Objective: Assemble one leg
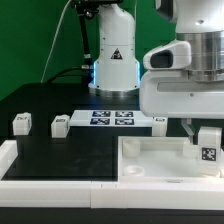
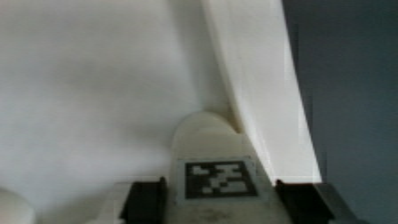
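My gripper [image 1: 204, 133] is shut on one leg [image 1: 208, 147], a small white block with a black-and-white tag. It holds the leg over the near right corner of the large white tray-like panel [image 1: 150, 172]. In the wrist view the leg [image 2: 217, 160] sits between the black finger pads [image 2: 151, 202], its rounded end pointing at the panel's raised rim [image 2: 258, 85]. I cannot tell whether the leg touches the panel. Three more legs lie on the black table: two at the exterior view's left [image 1: 20, 124] [image 1: 58, 125] and one by the marker board's right end [image 1: 158, 122].
The marker board [image 1: 112, 119] lies flat in front of the robot's base [image 1: 113, 70]. A white rail [image 1: 8, 158] borders the table at the exterior view's left and front. Dark table [image 2: 356, 90] shows beside the panel rim in the wrist view.
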